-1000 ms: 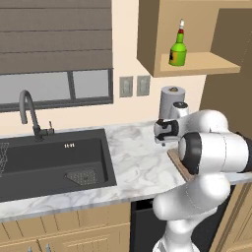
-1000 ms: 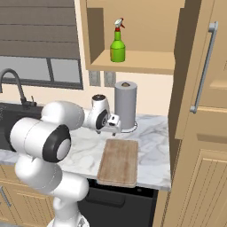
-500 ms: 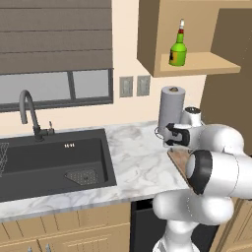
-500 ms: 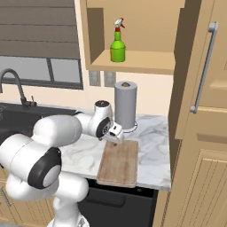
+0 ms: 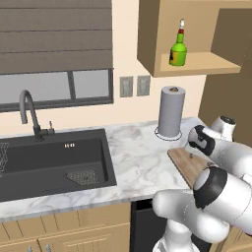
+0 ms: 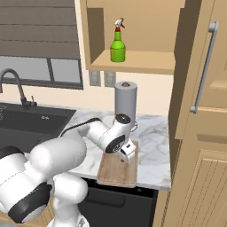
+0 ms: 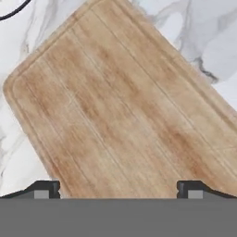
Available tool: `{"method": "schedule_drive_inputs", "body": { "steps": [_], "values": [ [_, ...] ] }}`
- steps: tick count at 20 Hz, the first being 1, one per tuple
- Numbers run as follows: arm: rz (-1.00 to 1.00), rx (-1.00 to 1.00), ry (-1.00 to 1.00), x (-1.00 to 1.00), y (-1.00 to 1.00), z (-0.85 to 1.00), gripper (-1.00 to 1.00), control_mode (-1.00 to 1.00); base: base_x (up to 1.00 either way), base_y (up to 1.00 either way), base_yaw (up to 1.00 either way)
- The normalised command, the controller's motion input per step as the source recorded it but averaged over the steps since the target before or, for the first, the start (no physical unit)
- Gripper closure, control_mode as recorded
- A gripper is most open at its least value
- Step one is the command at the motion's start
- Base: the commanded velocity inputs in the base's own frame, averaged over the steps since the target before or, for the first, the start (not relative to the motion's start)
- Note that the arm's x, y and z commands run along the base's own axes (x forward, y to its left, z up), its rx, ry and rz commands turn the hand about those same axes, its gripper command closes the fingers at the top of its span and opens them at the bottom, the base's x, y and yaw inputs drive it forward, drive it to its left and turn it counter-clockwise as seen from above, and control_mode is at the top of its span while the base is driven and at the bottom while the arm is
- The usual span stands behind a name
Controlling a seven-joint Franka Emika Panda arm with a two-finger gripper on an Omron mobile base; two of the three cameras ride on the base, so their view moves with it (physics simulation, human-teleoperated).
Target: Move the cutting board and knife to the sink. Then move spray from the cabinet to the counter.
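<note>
The cutting board (image 6: 116,171) lies flat on the counter (image 6: 153,142) in front of the paper towel roll, and its light wood grain (image 7: 125,111) runs diagonally in the hand view. My gripper (image 6: 127,154) hangs just above the board's far end and points down at it. It stands open (image 7: 118,189), fingertips (image 7: 44,189) wide apart with nothing between them. The knife is out of view. At the left is the black sink (image 5: 54,162) with its faucet (image 5: 27,110). The green spray (image 5: 178,49) stands upright on the shelf of the cabinet (image 5: 206,63) above.
A tall grey paper towel roll (image 5: 171,112) stands just behind the board. Tall wooden cabinet doors with a bar handle (image 6: 204,66) close off the right side. A wire rack (image 5: 2,155) shows at the sink's left edge. Bare marble (image 5: 138,162) lies between sink and board.
The hand has swung right, away from the front of the paper towel roll, and come down over the far end of the cutting board. The jaws stayed open.
</note>
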Motion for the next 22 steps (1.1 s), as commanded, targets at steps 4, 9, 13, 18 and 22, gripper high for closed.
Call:
{"method": "schedule_drive_inputs", "body": {
  "steps": [4,9,13,18,22],
  "values": [
    [-0.31,0.23,0.0,-0.58,-0.63,0.0,-1.0,-1.0,0.0,0.0,0.0],
    [-0.25,0.2,-0.02,-0.55,-0.53,0.0,-1.0,-1.0,0.0,0.0,0.0],
    [-0.2,0.13,-0.06,-0.38,-0.33,-0.27,-1.0,-1.0,0.0,0.0,0.0],
    [-0.09,0.04,-0.05,-0.14,-0.02,-0.35,-1.0,-1.0,0.0,0.0,0.0],
    [-0.08,0.03,-0.09,-0.07,0.0,-0.33,-1.0,-1.0,0.0,0.0,0.0]
  ]
}}
